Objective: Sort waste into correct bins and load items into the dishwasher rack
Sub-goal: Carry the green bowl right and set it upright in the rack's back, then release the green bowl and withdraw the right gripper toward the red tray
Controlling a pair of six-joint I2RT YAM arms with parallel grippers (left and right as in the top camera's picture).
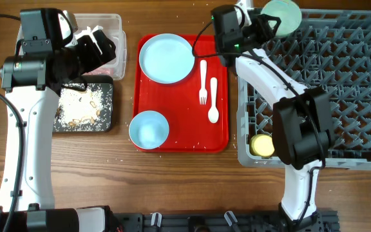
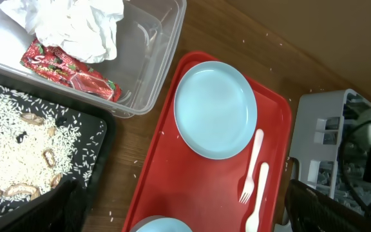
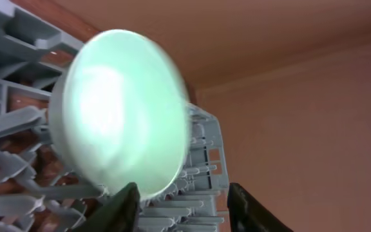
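The crumpled napkin and the red-and-white wrapper lie in the clear tub. Brownish scraps and pale crumbs lie in the black tray. My left gripper hangs open and empty over the tub. The light blue plate, light blue bowl, white fork and spoon lie on the red tray. The pale green-white bowl stands on edge in the grey rack's far left corner, blurred. My right gripper is open just beside it. The yellow cup sits in the rack's near left corner.
The red serving tray lies between the bins and the rack. Loose crumbs are scattered on the wooden table around it. The right arm reaches over the rack's left edge.
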